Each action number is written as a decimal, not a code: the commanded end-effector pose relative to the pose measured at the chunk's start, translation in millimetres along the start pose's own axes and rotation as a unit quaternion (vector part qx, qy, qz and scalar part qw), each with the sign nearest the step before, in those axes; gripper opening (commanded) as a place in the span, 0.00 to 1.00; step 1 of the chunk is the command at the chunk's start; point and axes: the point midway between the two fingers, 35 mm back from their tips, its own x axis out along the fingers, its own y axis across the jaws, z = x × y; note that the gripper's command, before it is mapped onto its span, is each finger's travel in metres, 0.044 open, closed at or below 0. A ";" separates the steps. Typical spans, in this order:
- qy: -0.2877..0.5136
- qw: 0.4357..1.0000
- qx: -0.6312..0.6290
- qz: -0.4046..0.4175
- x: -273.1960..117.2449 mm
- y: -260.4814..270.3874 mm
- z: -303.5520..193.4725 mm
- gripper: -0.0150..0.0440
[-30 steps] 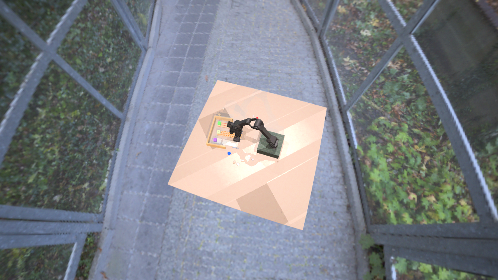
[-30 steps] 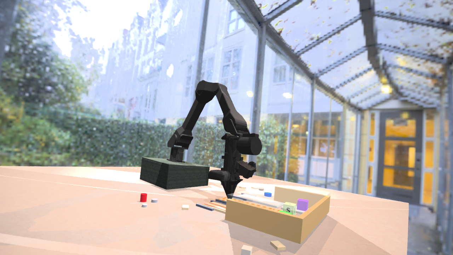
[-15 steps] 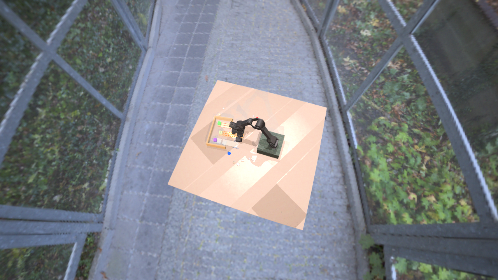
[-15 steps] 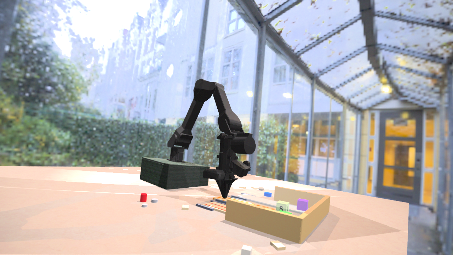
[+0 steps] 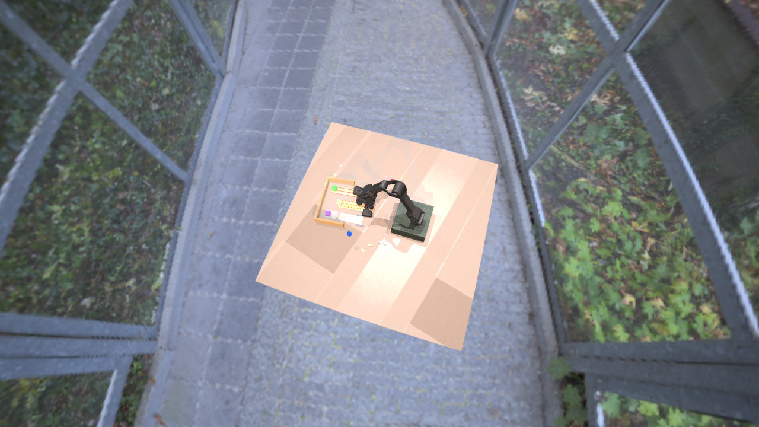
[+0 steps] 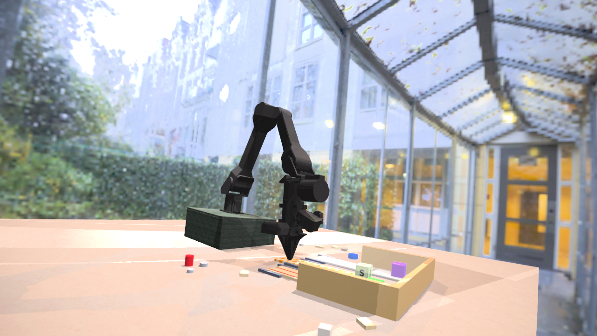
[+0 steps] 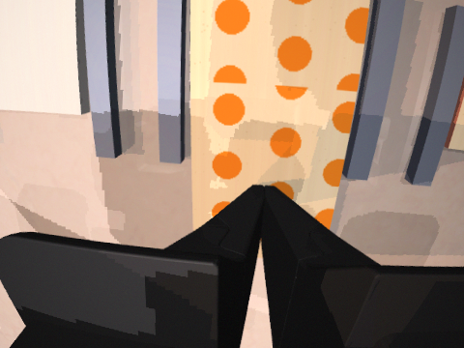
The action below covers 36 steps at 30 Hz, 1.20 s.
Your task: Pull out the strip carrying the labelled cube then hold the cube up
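The orange-dotted strip point(image 5: 350, 204) point(image 7: 251, 116) runs from the tray to below my fingers. Its dot pattern breaks along one line across it; I see no gap there. The pale cube labelled S point(image 5: 338, 203) point(image 6: 363, 270) stands at its far end. A white strip point(image 5: 351, 218) point(image 7: 39, 58), with a gap along it, leads towards a purple cube point(image 5: 328, 213) point(image 6: 398, 269). A red-striped strip point(image 6: 287, 271) leads towards a green object point(image 5: 334, 188). My gripper point(image 6: 290, 257) point(image 7: 262, 196) is shut with nothing between the fingertips, which are over or on the dotted strip; contact is unclear.
A wooden tray point(image 5: 319, 206) point(image 6: 346, 289) walls in the far ends of the strips. Dark rails point(image 7: 171, 72) point(image 7: 379, 87) flank the dotted strip. A blue disc point(image 5: 348, 233) point(image 6: 353, 255), a red cylinder point(image 6: 189, 260) and several small pale pieces lie around. My arm stands on a dark block point(image 6: 204, 232).
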 end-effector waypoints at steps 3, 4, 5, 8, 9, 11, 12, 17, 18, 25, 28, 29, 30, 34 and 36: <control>0.017 1.000 -0.001 0.002 6.3 2.1 -18.8 0.25; 0.017 1.000 -0.001 0.002 6.2 2.1 -20.1 0.25; 0.018 1.000 -0.001 0.002 6.2 2.1 -21.5 0.25; 0.018 1.000 -0.001 0.002 6.1 2.2 -25.5 0.25; 0.018 1.000 -0.001 0.002 6.1 2.2 -26.8 0.25; 0.018 1.000 -0.001 0.002 6.1 2.3 -29.5 0.25; 0.018 1.000 -0.001 0.002 6.0 2.3 -30.8 0.25; 0.018 1.000 -0.001 0.002 5.9 2.5 -37.2 0.25; 0.018 1.000 -0.001 0.002 5.9 2.5 -38.5 0.25; 0.018 1.000 -0.001 0.002 5.7 2.7 -47.4 0.25; 0.019 1.000 -0.001 0.002 5.6 2.8 -51.5 0.25; 0.019 1.000 -0.001 0.002 5.5 2.8 -52.7 0.25; 0.019 1.000 -0.001 0.002 5.5 2.8 -54.0 0.25; 0.019 1.000 -0.001 0.002 5.4 2.9 -59.2 0.25; 0.019 1.000 -0.001 0.002 5.3 3.0 -61.7 0.25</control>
